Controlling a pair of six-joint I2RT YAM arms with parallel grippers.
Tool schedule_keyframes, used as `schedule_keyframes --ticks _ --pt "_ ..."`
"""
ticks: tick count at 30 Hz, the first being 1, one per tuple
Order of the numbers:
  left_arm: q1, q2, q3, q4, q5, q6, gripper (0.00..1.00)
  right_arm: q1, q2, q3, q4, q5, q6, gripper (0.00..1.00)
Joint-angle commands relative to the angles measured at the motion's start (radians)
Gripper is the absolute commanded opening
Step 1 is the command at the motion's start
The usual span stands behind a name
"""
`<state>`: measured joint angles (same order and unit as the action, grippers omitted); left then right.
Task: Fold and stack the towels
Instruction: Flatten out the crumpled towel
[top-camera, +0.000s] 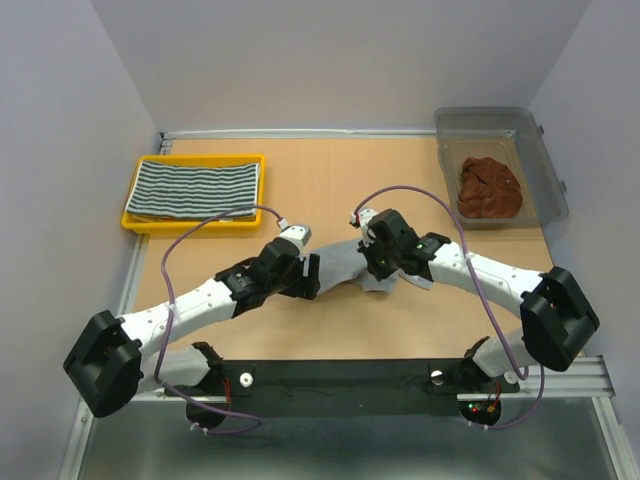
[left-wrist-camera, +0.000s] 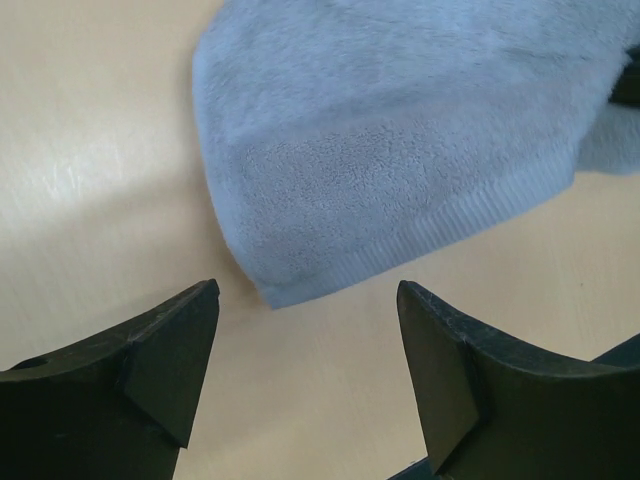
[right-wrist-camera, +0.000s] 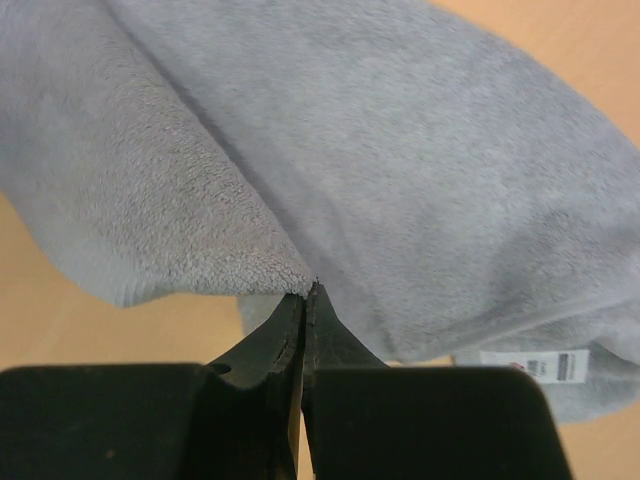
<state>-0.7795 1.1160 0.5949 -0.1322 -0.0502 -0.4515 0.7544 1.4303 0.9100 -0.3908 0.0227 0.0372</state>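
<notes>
The grey towel (top-camera: 352, 262) lies bunched in the middle of the counter (top-camera: 330, 170). My right claw (right-wrist-camera: 305, 300) pinches its edge, and my left claw (left-wrist-camera: 308, 300) gapes wide beside its corner. One striped towel (top-camera: 195, 188) is folded in the far-left tray (top-camera: 130, 218). The brown towel (top-camera: 490, 187), crumpled in the far-right bin (top-camera: 540, 150), is not yet folded.

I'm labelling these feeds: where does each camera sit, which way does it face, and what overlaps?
Top external: above and behind the bases, looking down on the table; both arms show.
Left wrist: on the left arm, facing the grey towel corner; open left gripper shows.
Right wrist: on the right arm, looking along the right gripper, shut on the towel's edge.
Shared: all three see that towel.
</notes>
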Motion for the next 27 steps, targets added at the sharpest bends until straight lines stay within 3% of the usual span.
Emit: schedule_keyframes --ticks 1,5,12,16,27 --pt "-0.089 0.034 0.106 0.040 -0.062 0.193 0.83 -0.065 -0.031 0.056 -0.059 -0.059 -0.028 0.01" --pt "-0.151 0.132 0.212 0.036 -0.086 0.307 0.83 -0.134 -0.031 0.075 -0.089 -0.125 -0.028 0.00" --pt "-0.297 0.332 0.293 0.010 -0.284 0.493 0.78 -0.222 0.035 0.142 -0.108 -0.202 -0.028 0.00" --pt "-0.352 0.410 0.315 -0.003 -0.307 0.499 0.74 -0.233 0.058 0.147 -0.109 -0.211 -0.026 0.01" --pt "-0.353 0.573 0.344 0.028 -0.284 0.422 0.69 -0.233 0.068 0.119 -0.108 -0.230 -0.013 0.01"
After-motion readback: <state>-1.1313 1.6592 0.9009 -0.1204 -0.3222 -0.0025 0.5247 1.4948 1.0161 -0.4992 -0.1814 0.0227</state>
